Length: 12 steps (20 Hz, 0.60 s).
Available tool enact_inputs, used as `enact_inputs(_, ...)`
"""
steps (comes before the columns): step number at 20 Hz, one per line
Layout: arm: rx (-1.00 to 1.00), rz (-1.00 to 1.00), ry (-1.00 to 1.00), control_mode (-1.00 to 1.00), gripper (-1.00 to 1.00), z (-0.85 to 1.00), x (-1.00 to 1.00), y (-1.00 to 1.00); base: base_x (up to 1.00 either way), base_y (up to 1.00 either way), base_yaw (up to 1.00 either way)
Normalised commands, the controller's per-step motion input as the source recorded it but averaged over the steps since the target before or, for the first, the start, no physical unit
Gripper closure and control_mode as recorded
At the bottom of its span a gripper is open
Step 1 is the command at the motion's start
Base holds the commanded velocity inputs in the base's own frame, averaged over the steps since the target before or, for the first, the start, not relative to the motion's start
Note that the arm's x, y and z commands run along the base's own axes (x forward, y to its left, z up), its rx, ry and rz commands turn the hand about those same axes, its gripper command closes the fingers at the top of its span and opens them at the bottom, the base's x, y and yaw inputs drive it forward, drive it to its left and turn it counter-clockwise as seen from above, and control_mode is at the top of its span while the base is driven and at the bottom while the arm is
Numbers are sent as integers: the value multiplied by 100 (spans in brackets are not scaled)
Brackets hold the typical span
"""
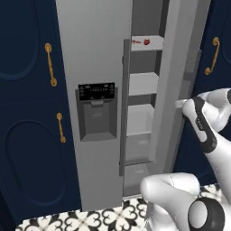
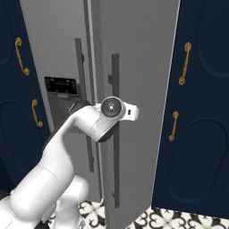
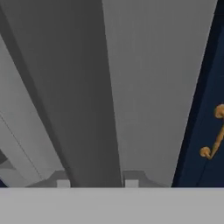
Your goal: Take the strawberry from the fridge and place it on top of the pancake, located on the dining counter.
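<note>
The fridge (image 1: 94,54) is tall and light grey, and its right door (image 2: 143,67) stands partly open. Through the gap I see white shelves, with the tiny red strawberry (image 1: 146,42) on the top shelf (image 1: 153,45). My gripper (image 3: 97,183) is shut on the right door's long vertical handle (image 3: 87,109), and the dark bar runs up between the two fingertips. In the left base view the hand (image 1: 181,103) sits at the door's edge, well below and to the right of the strawberry. The pancake and the dining counter are out of view.
Navy cabinets with brass handles (image 1: 51,63) (image 2: 184,62) flank the fridge on both sides. A dark dispenser panel (image 1: 96,91) sits in the closed left door, whose handle (image 1: 124,108) borders the gap. A black-and-white tiled floor (image 1: 103,219) lies below.
</note>
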Motion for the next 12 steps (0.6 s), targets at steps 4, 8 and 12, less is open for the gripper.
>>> enact_inputs(4, 15, 0, 10, -100, 100, 0, -66, -79, 0, 0, 0)
enact_inputs(8, 15, 0, 9, -100, -100, 0, -72, -80, 0, 0, 0)
enact_inputs(12, 13, -2, 8, -100, -100, 0, -87, -56, 0, 0, 0)
